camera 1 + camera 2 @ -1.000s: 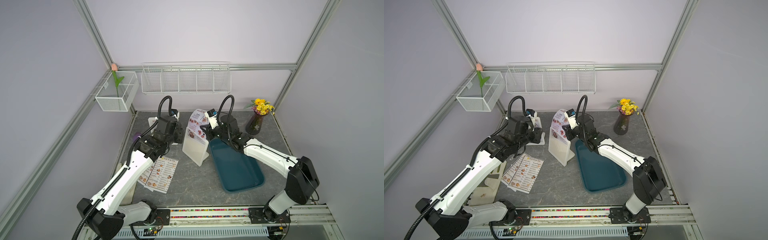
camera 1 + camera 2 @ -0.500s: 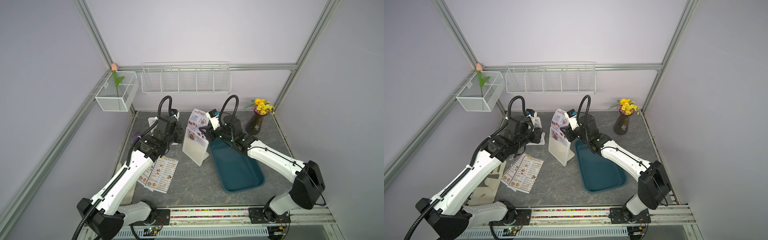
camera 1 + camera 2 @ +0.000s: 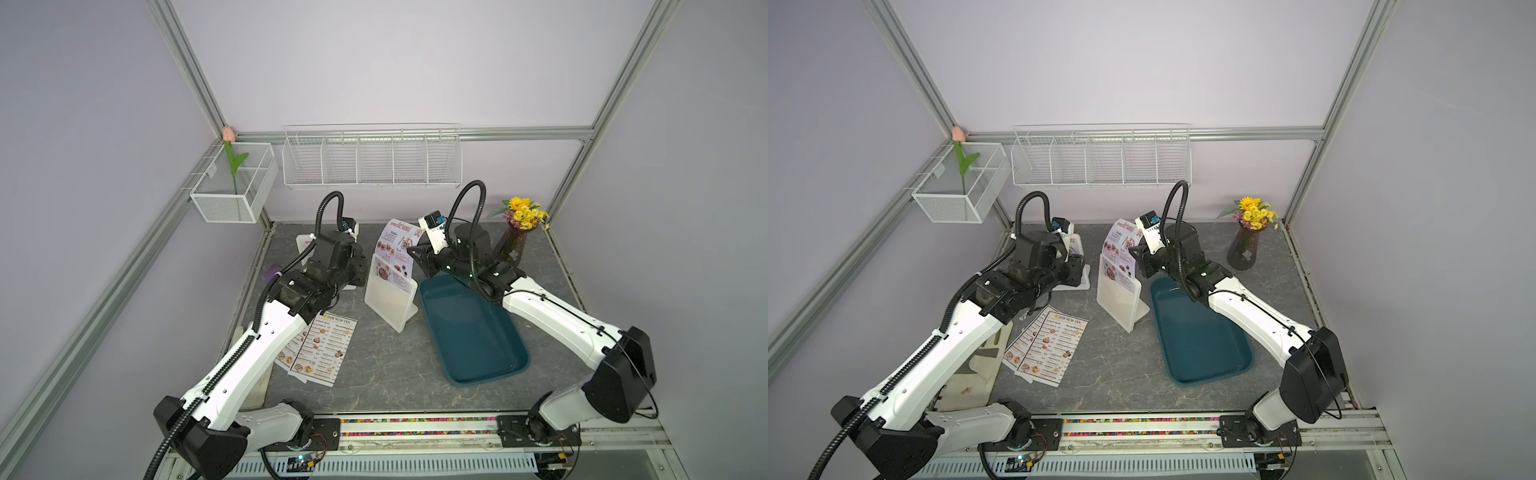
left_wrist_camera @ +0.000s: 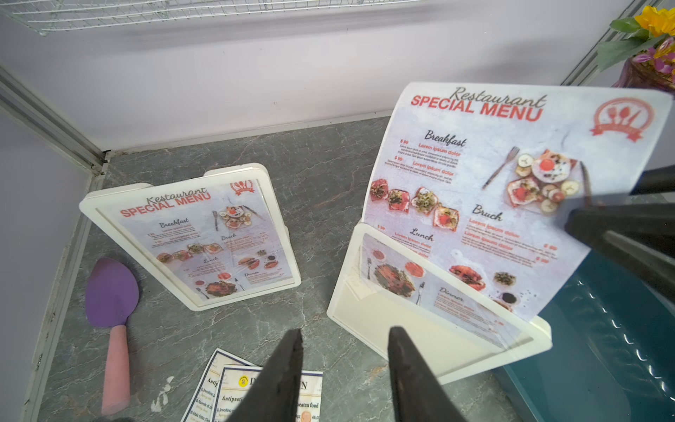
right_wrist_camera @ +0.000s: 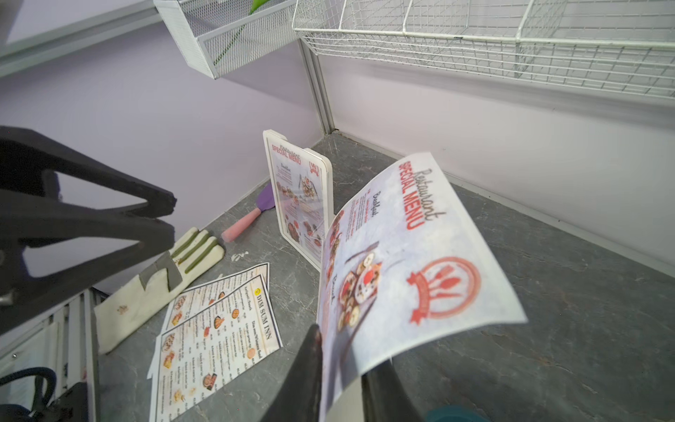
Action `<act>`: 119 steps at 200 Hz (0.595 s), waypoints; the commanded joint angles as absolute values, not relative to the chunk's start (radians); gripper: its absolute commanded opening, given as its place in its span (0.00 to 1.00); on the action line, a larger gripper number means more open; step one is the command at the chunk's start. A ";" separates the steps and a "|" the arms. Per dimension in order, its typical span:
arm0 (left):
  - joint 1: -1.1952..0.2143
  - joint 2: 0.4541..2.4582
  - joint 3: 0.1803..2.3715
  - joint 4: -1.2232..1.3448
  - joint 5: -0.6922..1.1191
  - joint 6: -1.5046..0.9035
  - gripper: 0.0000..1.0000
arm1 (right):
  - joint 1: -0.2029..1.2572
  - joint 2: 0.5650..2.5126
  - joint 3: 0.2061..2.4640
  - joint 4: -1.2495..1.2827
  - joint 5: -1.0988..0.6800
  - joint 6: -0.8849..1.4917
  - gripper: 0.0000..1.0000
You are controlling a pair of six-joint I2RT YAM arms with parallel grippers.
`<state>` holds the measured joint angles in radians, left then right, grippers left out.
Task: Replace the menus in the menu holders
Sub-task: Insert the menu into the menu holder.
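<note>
Right elbow swung outward since before — sheet barely moved.
Right gripper (image 5: 345,350) pinching sheet (image 5: 412,263) by its side edge, lower part tucked askew in near holder (image 4: 420,339), top curling free beside tray (image 3: 469,328); left gripper (image 4: 345,336) spread, empty, over DIM SUM menus (image 4: 237,391) — bare table (image 3: 374,365) ahead of holder.

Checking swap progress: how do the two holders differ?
The back holder has its menu fully seated; the near holder has its sheet sticking out the top, pinched by the right end effector. The back holder stands by the spatula; the near holder beside the tray. Both are white, holding Special Menu sheets.
</note>
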<state>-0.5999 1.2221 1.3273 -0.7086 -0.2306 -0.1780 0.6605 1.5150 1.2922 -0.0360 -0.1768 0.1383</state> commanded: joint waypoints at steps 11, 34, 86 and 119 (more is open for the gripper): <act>-0.593 1.223 1.317 -0.703 -0.227 -0.186 0.41 | 0.654 1.472 1.304 -0.054 -0.201 0.131 0.11; -0.593 1.224 1.317 -0.698 -0.222 -0.188 0.41 | 0.654 1.438 1.275 -0.053 -0.204 0.128 0.09; -0.593 1.220 1.317 -0.695 -0.223 -0.186 0.41 | 0.663 1.411 1.225 -0.065 -0.249 0.139 0.08; -0.593 1.217 1.317 -0.695 -0.226 -0.186 0.41 | 0.668 1.414 1.206 -0.067 -0.235 0.138 0.10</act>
<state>-0.5999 1.2221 1.3247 -0.7048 -0.2279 -0.1783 0.6613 1.4223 1.2312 -0.0559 -0.2260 0.1394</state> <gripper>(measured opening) 0.411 0.092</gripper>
